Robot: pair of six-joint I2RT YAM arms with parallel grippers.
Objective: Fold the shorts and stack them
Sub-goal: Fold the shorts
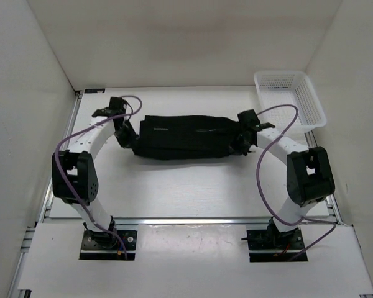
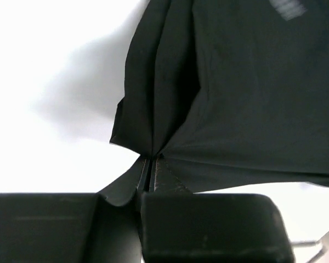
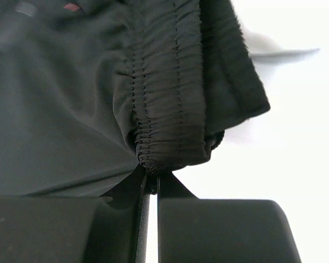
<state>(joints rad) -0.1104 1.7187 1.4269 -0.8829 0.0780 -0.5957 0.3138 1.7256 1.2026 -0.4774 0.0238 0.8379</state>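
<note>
You have the shorts [image 1: 186, 136] stretched as a long folded band across the middle of the surface [image 1: 186, 186], nearer its far edge. Your left gripper [image 2: 149, 167] is pinched tight on the gathered cloth at the left end, and your right gripper [image 3: 152, 183] is clamped on the elastic waistband at the right end. A white mesh basket [image 1: 312, 105] sits in the far right corner, apart from the shorts.
</note>
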